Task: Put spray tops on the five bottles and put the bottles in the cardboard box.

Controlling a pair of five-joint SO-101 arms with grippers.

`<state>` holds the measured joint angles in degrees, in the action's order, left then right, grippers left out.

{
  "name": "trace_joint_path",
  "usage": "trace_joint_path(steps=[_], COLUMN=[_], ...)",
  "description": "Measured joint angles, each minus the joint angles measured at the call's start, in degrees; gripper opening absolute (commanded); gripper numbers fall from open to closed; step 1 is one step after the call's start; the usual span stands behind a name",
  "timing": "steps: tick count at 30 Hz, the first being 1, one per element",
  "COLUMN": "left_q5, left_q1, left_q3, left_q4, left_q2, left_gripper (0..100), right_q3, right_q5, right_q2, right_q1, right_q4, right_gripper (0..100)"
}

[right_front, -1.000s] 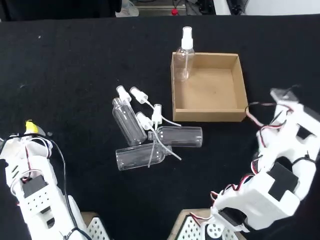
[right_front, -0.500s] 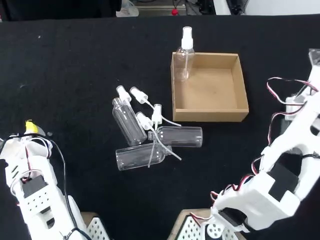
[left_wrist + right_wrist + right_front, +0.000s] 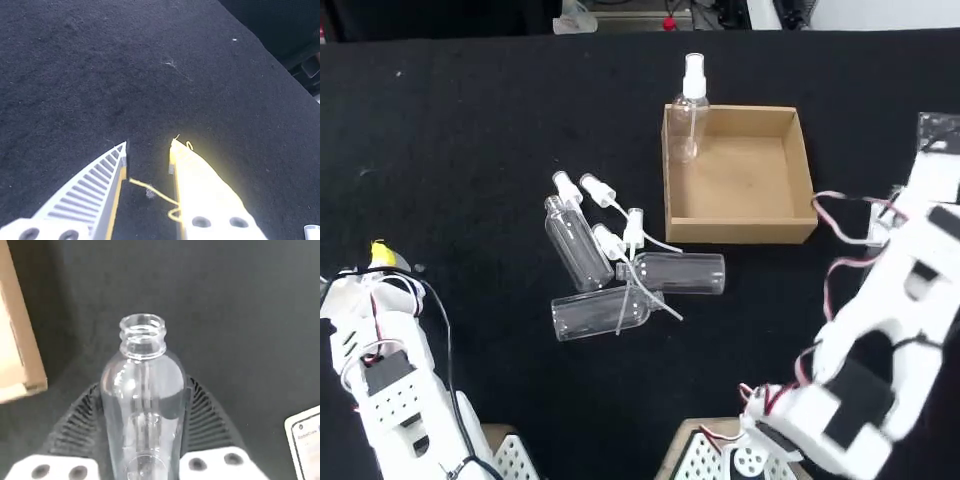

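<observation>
At the desk's right side, right hand [image 3: 144, 390]: clamped on a clear plastic bottle [image 3: 142, 360] with a bare, open neck, just beside the brown cardboard box [image 3: 15, 340]
Left hand [image 3: 148, 145]: fingers a narrow gap apart, nothing between them, low over the black desk [image 3: 100, 60]
Inside the box: one clear bottle with a white spray top [image 3: 688, 110] stands upright in a far corner
Waiting on the desk: three clear uncapped bottles [image 3: 600, 312] lie together near the box, with loose white spray tops [image 3: 598, 188] among them, some touching
Step in hand: probably the second bottle, held for capping; one of five looks finished
Next move: calls for a spray top brought to the held neck, its thin tube fed in, then seated firmly; the left hand seems free to fetch it
Views: the right wrist view gives the grip and the bare neck, which the high view leaves unclear past the white right arm [image 3: 900, 290]; the high view lays out pile, box and capped bottle together
</observation>
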<state>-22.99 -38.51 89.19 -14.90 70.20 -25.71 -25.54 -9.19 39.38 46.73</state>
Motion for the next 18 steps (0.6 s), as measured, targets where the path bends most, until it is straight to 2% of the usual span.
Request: trace_joint_path(steps=[4, 9, 18], left_q5=[0.0, 0.0, 0.0], left_q1=[0.0, 0.0, 0.0], left_q3=[0.0, 0.0, 0.0], left_q4=[0.0, 0.0, 0.0], left_q2=[0.0, 0.0, 0.0], left_gripper=[15, 15, 15], right_q3=[-10.1, -19.2, -22.3], right_q5=[2.8, 3.5, 4.0], right_q2=[-6.3, -6.9, -0.5], right_q1=[0.2, 0.1, 0.1], right_q4=[-12.0, -27.7, -49.8], right_gripper=[1.5, 1.5, 1.1])
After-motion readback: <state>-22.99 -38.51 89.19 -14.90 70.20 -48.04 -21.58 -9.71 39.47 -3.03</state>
